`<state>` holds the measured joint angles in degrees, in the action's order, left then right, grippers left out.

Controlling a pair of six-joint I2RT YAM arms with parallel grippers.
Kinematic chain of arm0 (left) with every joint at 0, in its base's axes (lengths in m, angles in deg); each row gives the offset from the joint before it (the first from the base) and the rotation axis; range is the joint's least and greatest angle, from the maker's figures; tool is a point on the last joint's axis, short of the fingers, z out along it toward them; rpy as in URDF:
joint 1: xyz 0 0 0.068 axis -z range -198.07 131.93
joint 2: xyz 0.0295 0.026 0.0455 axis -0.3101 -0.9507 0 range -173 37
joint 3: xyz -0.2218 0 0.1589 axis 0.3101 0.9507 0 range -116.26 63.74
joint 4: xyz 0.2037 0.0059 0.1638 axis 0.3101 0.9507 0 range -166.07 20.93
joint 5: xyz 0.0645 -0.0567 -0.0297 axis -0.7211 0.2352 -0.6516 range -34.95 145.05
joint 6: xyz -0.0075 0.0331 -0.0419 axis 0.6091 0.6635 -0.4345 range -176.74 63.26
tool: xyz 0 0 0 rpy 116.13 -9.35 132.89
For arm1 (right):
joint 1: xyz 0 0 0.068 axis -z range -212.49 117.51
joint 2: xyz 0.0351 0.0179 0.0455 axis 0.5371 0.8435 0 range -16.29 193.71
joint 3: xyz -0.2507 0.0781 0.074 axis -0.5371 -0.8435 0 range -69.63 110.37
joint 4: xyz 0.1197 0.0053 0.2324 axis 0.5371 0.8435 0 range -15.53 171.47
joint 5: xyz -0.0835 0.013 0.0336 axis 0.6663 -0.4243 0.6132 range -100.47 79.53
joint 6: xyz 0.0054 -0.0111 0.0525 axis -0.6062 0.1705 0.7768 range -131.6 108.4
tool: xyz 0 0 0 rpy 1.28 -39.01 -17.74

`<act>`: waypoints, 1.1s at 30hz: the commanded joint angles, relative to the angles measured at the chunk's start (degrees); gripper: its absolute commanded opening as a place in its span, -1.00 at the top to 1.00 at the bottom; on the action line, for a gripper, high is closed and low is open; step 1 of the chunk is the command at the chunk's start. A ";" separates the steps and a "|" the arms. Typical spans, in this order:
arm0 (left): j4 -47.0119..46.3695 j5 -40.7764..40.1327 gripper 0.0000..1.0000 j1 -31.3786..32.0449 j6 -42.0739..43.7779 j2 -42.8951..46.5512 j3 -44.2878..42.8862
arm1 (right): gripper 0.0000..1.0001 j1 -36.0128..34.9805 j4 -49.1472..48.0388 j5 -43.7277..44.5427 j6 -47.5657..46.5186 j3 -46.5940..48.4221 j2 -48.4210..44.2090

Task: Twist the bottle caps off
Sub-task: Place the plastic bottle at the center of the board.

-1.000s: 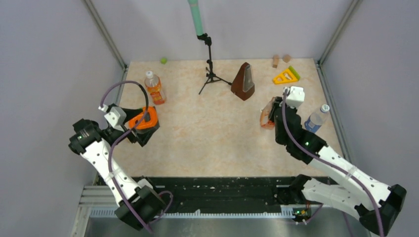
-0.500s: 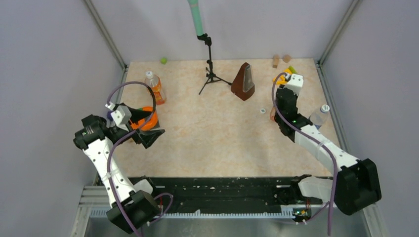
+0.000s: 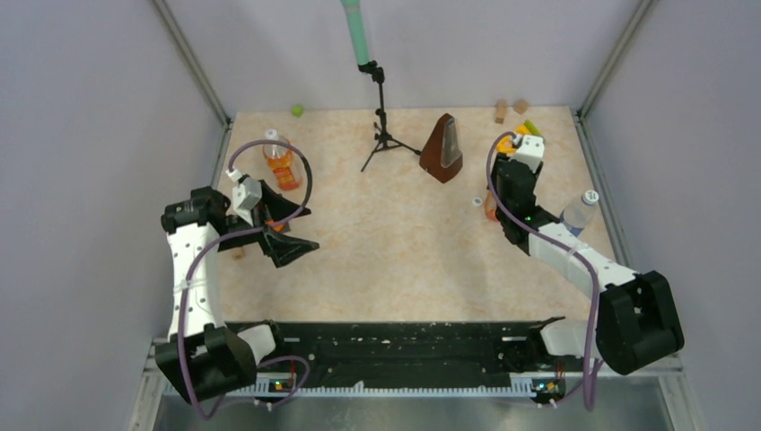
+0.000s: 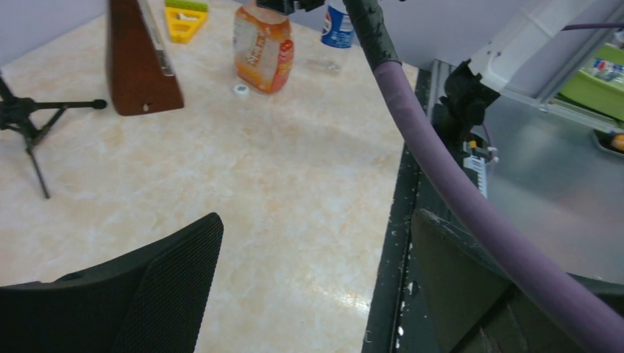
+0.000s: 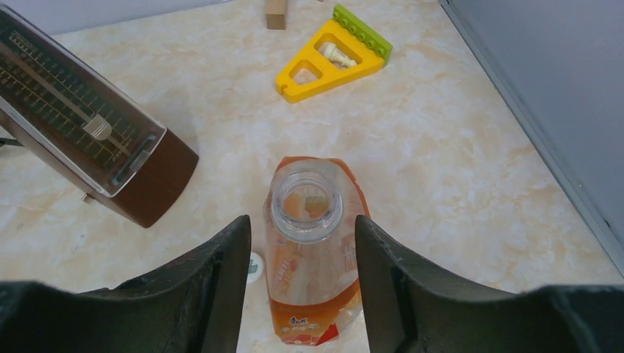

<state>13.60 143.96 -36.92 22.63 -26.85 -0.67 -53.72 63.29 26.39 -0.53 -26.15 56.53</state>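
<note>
From above, the left gripper (image 3: pixel 293 232) hung wide open over the table, near the slim orange bottle (image 3: pixel 281 164), which had its white cap (image 3: pixel 271 136) on. The right gripper (image 3: pixel 493 199) sat over the squat orange bottle (image 3: pixel 490 210). A loose cap (image 3: pixel 476 201) lay just beside that bottle, and the blue-label bottle (image 3: pixel 574 215) stood capped near the right edge.

Left wrist view: the fingers (image 4: pixel 154 287) stood far apart with nothing between them.

Right wrist view: the fingers (image 5: pixel 221 283) were parted either side of the squat orange bottle's open mouth — a gap showed on both sides. The metronome (image 5: pixel 81 140) stood to the left.
</note>
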 commanded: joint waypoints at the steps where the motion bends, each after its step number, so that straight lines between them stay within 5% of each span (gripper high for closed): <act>1: 1.01 7.27 -0.97 5.16 0.70 -2.28 -0.73 | -0.09 0.44 -0.53 -1.21 0.70 -0.76 -1.96; 11: 1.11 7.21 -0.97 8.06 5.45 -3.99 1.29 | -0.26 0.54 6.45 -2.97 1.78 3.18 -4.83; 22: 1.14 7.08 -0.97 7.70 14.37 -2.45 5.97 | -0.40 0.57 19.84 -14.88 3.73 7.49 -19.66; 33: 0.95 7.20 -0.96 -4.70 14.34 4.05 7.99 | -0.43 -0.99 26.32 -29.41 7.13 9.68 -26.83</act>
<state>13.53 143.96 -40.26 36.86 -26.81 8.12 -53.90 87.66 2.02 5.09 -18.80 32.03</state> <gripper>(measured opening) 0.983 0.710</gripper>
